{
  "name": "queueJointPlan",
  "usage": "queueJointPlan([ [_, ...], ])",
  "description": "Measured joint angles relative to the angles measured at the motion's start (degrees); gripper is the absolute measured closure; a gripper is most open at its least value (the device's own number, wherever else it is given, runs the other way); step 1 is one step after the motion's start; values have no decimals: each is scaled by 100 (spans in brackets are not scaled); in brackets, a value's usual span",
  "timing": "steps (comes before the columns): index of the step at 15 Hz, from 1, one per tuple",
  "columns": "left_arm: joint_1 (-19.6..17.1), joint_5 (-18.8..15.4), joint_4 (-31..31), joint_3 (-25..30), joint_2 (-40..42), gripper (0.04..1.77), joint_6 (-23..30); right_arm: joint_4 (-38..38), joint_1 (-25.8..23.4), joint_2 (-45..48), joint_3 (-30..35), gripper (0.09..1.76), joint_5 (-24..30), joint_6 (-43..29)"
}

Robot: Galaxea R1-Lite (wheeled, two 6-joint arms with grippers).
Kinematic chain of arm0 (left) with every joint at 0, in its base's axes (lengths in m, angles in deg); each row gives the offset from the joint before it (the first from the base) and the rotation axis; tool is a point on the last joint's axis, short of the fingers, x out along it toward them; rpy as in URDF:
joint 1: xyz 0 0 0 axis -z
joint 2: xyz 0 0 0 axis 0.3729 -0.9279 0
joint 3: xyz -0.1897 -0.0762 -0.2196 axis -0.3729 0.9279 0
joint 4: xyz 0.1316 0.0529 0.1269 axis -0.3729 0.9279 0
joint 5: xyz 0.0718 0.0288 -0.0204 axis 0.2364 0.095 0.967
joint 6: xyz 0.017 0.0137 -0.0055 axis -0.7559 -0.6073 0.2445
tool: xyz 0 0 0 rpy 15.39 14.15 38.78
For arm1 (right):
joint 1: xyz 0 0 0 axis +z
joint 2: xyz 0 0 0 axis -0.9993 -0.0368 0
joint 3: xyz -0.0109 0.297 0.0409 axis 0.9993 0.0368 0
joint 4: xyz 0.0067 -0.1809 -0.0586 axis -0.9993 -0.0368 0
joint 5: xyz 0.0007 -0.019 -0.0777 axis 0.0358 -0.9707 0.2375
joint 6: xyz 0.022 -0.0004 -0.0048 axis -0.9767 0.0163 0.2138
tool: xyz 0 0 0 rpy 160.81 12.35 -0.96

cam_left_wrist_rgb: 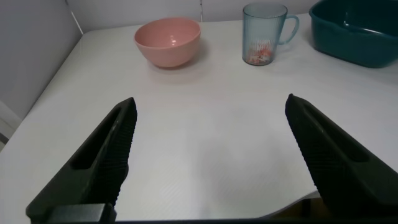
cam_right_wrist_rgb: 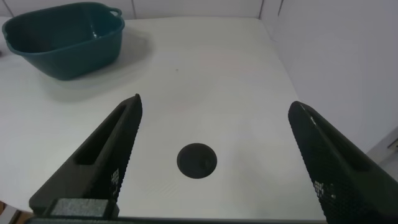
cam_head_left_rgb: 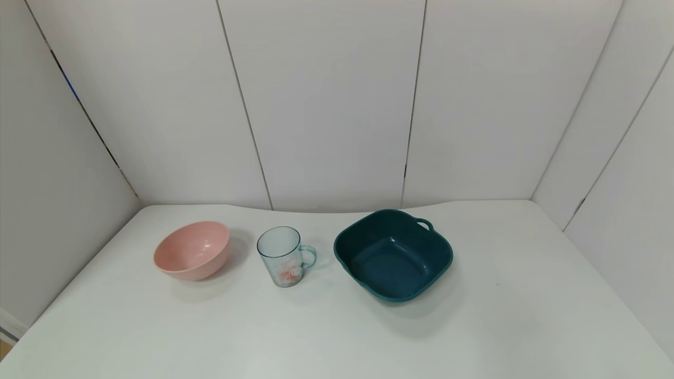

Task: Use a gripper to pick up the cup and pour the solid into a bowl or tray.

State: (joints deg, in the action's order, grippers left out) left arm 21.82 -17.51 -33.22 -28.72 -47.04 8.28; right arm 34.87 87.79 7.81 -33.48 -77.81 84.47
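Note:
The pale-blue ribbed cup point(cam_head_left_rgb: 284, 257) stands upright at the table's middle, handle toward the teal basin point(cam_head_left_rgb: 394, 255) on its right. Orange-red and white pieces point(cam_head_left_rgb: 287, 276) lie in the cup's bottom. The cup point(cam_left_wrist_rgb: 262, 33) and basin point(cam_left_wrist_rgb: 354, 31) also show far off in the left wrist view, the basin point(cam_right_wrist_rgb: 62, 38) in the right wrist view. My left gripper point(cam_left_wrist_rgb: 211, 109) is open and empty over the near left of the table. My right gripper point(cam_right_wrist_rgb: 214, 109) is open and empty over the near right. Neither gripper shows in the head view.
A round pink bowl point(cam_head_left_rgb: 192, 250) stands left of the cup; it also shows in the left wrist view point(cam_left_wrist_rgb: 168, 41). A round black hole point(cam_right_wrist_rgb: 197, 161) sits in the tabletop near the right front. White wall panels close the back and sides.

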Motion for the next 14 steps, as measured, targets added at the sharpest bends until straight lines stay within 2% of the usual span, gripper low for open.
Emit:
queueJointPlan([
  [9,0,-208,449,-664,-63,9,-35,-2,2,0,0,14,1,1],
  [14,29,-204,460,-1292,-727,9,-24,0,2,0,0,14,0,0],
])
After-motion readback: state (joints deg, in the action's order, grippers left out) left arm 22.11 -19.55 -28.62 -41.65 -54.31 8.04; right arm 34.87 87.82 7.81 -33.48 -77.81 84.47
